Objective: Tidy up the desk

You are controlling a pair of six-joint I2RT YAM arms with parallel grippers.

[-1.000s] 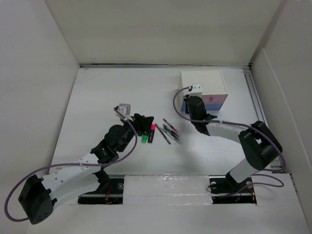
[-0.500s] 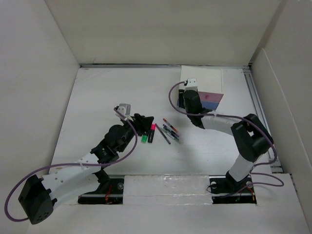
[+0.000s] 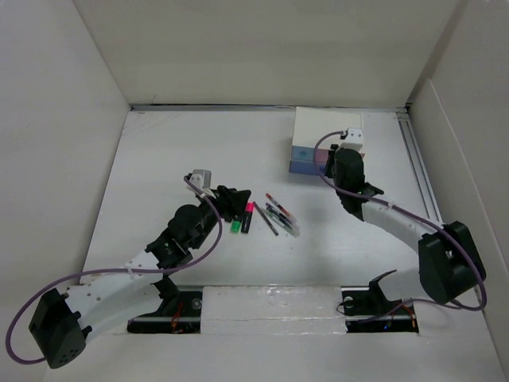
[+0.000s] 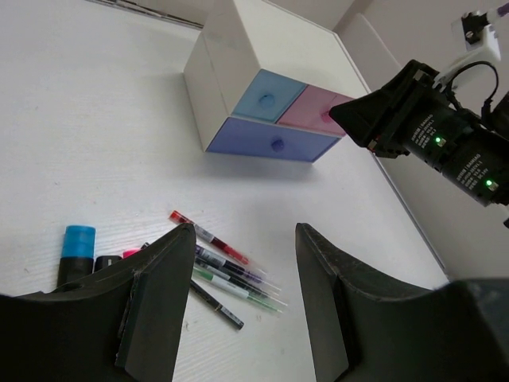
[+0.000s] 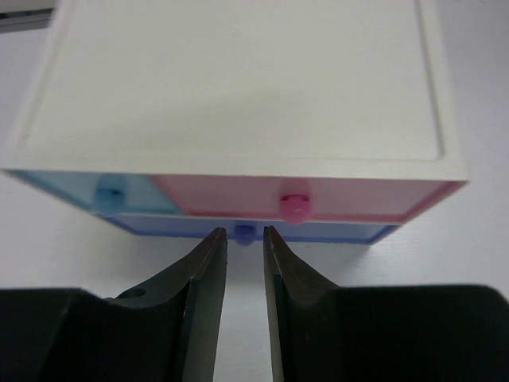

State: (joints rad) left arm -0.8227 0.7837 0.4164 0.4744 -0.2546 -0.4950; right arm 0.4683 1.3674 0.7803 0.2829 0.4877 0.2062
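The desk [image 3: 159,159] is a white tabletop. A small white drawer box [image 3: 326,131] stands at its back right. My right gripper [image 3: 336,165] is at the box's front. In the right wrist view its jaws [image 5: 245,232] are narrowly open on either side of the purple knob [image 5: 245,234] of the bottom drawer, not touching it. My left gripper [image 3: 231,199] is open and empty, well above the desk, the highlighters [image 3: 242,219] and several pens [image 3: 278,213]. The pens [image 4: 227,270] lie ahead of its jaws [image 4: 245,231].
White walls enclose the desk on three sides. The box has a blue drawer [image 4: 266,99], a pink drawer [image 4: 318,111] and a purple drawer [image 4: 274,145], all closed. A blue-capped highlighter [image 4: 78,247] lies on the desk. The right arm [image 4: 445,135] stands in front of the box.
My right gripper has swung from the box's left front to the right, across its drawers, and the right elbow has moved out to the right. The left arm has stayed still.
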